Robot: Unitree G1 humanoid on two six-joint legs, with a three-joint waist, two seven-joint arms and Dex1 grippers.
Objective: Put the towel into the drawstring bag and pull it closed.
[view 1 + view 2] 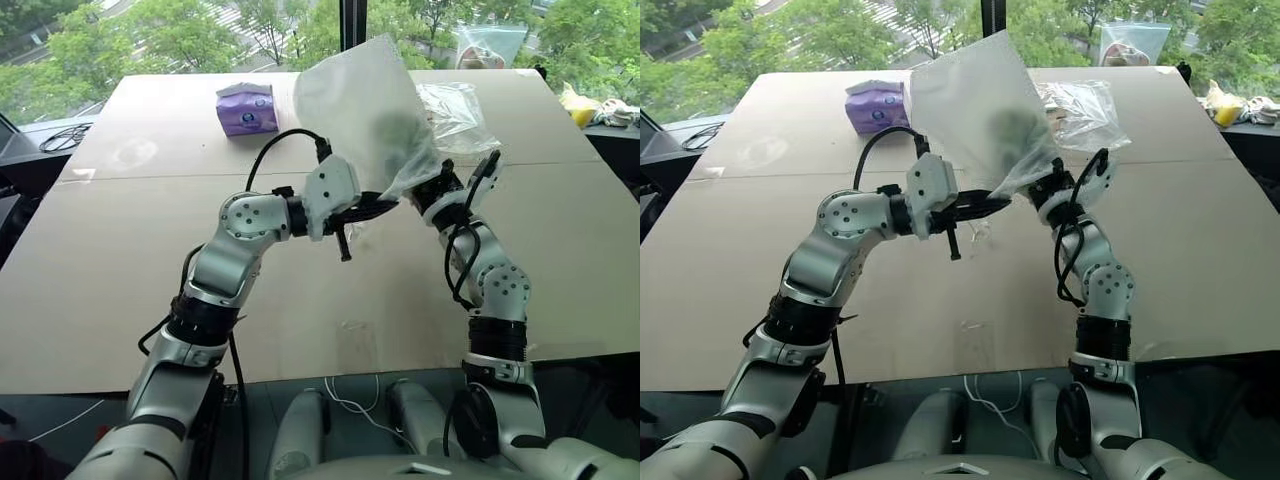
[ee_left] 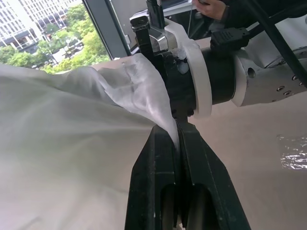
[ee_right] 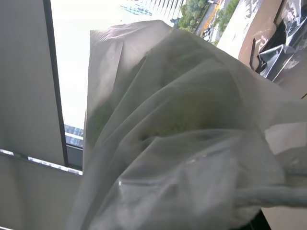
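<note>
The drawstring bag (image 1: 360, 115) hangs in the air over the middle of the table, white and half see-through, its body standing up and back from the grippers. A dark greenish shape inside it is the towel (image 1: 387, 130), pale green through the cloth in the right wrist view (image 3: 182, 108). My left gripper (image 1: 385, 207) points sideways and is shut on the bag's gathered mouth, with thin white cloth pinched between its fingers (image 2: 163, 158). My right gripper (image 1: 428, 192) meets it from the other side, closed on the same bunched mouth.
A purple tissue packet (image 1: 247, 108) lies at the back left of the tan table (image 1: 120, 260). A crumpled clear plastic bag (image 1: 455, 110) lies just behind the right gripper. Cables (image 1: 65, 135) sit off the left edge, yellow items (image 1: 580, 100) off the right. A person's hand (image 2: 213, 7) shows beyond the table.
</note>
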